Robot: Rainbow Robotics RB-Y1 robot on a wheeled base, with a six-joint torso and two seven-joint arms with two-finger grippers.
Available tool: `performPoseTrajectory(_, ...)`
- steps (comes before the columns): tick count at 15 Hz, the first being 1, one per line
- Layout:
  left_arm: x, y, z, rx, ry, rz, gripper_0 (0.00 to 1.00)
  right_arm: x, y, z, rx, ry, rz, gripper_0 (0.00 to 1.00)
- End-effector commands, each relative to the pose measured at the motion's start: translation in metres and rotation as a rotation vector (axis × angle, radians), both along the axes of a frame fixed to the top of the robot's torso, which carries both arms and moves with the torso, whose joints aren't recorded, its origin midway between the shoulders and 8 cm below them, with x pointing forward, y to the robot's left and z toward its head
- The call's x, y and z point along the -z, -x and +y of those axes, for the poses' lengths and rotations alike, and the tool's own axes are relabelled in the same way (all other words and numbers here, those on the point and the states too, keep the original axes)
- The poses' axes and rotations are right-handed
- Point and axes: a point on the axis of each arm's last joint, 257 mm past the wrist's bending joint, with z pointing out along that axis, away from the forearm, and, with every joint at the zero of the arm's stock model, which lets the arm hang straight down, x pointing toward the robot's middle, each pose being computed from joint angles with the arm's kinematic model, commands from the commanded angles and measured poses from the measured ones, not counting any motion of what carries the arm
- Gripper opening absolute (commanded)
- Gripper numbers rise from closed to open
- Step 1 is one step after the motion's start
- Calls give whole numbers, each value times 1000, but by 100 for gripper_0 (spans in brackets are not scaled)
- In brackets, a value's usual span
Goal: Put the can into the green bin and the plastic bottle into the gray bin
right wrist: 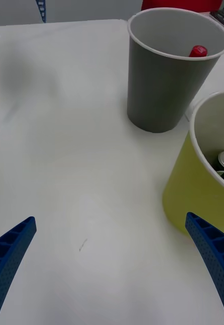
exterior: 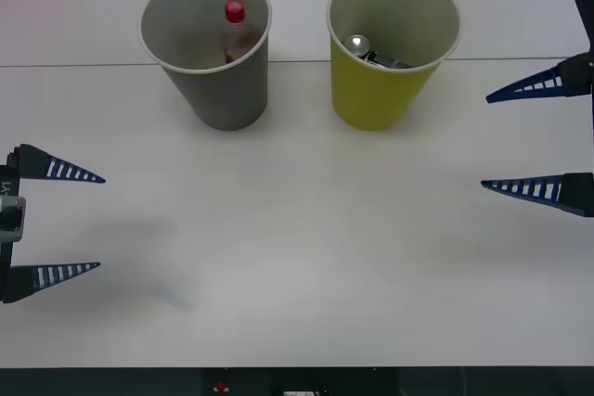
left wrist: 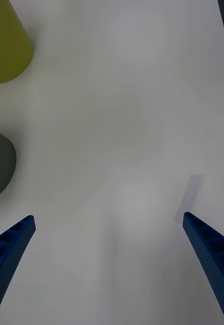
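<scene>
The bottle stands inside the gray bin at 11 o'clock on the table; the can lies in the green bin (just beside, at 1 o'clock). The left gripper at 9 and the right gripper at 3 both hang spread wide, holding nothing.

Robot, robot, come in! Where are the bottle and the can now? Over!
Left gripper open, right gripper open, both at table edges. Plastic bottle in gray bin; can in green bin. Nothing in the way. Over.
</scene>
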Motion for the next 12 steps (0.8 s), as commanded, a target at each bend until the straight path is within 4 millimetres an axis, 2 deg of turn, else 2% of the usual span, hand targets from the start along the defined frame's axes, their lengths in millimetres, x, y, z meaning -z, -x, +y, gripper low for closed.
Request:
performPoseTrajectory(1,0,0,0,0,0,0,100,16,3,-26,-13,10,0,100)
performPoseTrajectory(7,0,0,0,0,0,0,100,42,18,-71,16,28,12,100)
performPoseTrajectory(12,0,0,0,0,0,0,100,57,29,-88,36,73,44,100)
